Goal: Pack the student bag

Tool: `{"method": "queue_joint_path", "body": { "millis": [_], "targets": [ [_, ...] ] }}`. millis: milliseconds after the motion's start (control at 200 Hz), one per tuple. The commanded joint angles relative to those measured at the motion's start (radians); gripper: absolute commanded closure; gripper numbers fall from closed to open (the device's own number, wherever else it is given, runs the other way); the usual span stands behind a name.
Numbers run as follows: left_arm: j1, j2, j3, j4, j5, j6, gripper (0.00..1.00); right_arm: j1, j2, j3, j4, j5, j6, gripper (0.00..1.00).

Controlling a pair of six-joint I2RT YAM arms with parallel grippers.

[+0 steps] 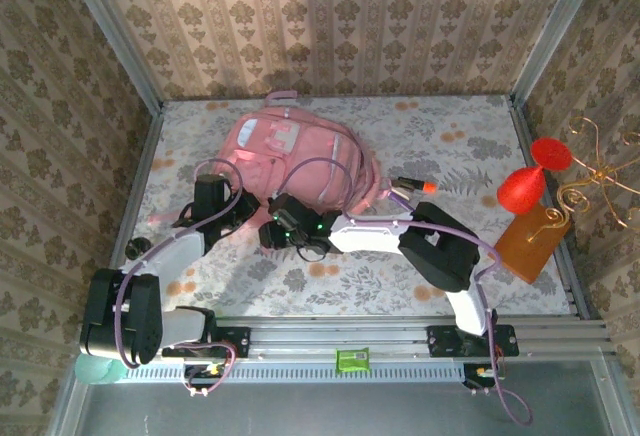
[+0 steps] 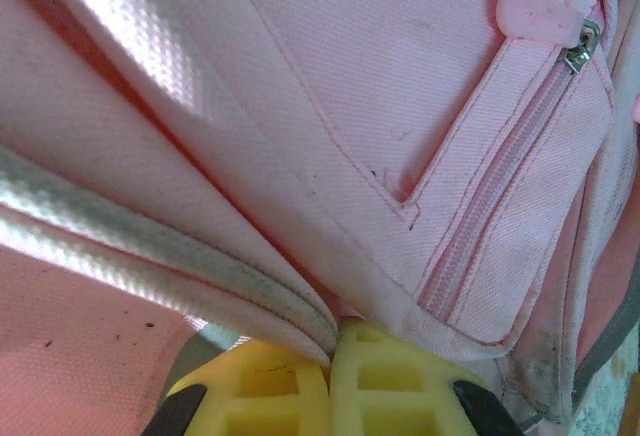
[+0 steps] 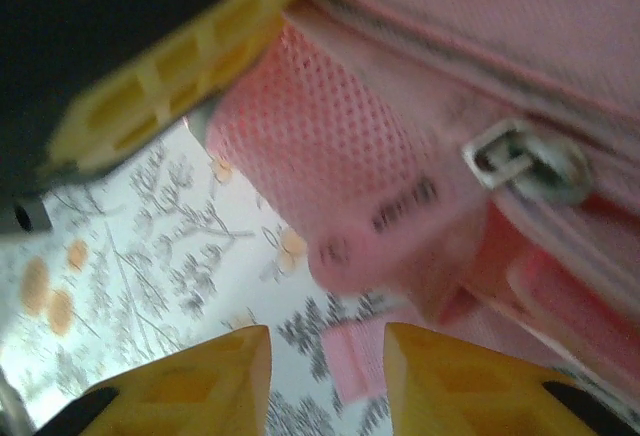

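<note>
Left gripper (image 2: 332, 358): jaws pressed together, pinching a white-edged fold at the near left edge of the backpack (image 1: 296, 159).
Backpack: lies flat at the middle of the back half of the flowered table (image 1: 440, 276), top loop toward the rear wall; a zip pull (image 2: 541, 12) shows well away from the left fingers.
Right gripper (image 3: 327, 361): jaws spread, nothing between them, low over the cloth just beside the backpack's near edge, under a mesh pocket (image 3: 330, 146) and a metal zip pull (image 3: 522, 161).
In the way: one left finger (image 3: 170, 66) crosses just ahead of the right gripper.
Pen (image 1: 412, 185): orange-tipped, right of the backpack, apart from it.
Right edge: red ornament (image 1: 524, 188), brown box (image 1: 532, 242), gold wire stand (image 1: 598, 171).
</note>
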Motion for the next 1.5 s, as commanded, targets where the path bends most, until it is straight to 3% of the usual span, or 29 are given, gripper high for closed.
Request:
{"method": "queue_joint_path", "body": {
  "millis": [0, 730, 945, 1235, 1495],
  "targets": [
    [-0.014, -0.035, -0.007, -0.017, 0.027, 0.027, 1.0, -0.042, 0.034, 0.033, 0.123, -0.059, 0.056, 0.68],
    [-0.009, -0.004, -0.008, -0.009, 0.019, 0.064, 1.0, -0.087, -0.191, -0.256, 0.354, -0.011, 0.042, 0.73],
    [-0.009, -0.003, -0.007, -0.008, 0.023, 0.066, 1.0, -0.078, -0.191, -0.208, 0.162, 0.098, -0.029, 0.63],
    [-0.009, 0.005, -0.004, -0.01, 0.025, 0.069, 1.0, -0.059, -0.15, -0.111, 0.041, 0.078, -0.078, 0.48],
    [-0.009, 0.005, -0.002, -0.009, 0.028, 0.071, 1.0, -0.007, -0.055, 0.093, -0.293, 0.283, -0.159, 0.45]
  ]
}}
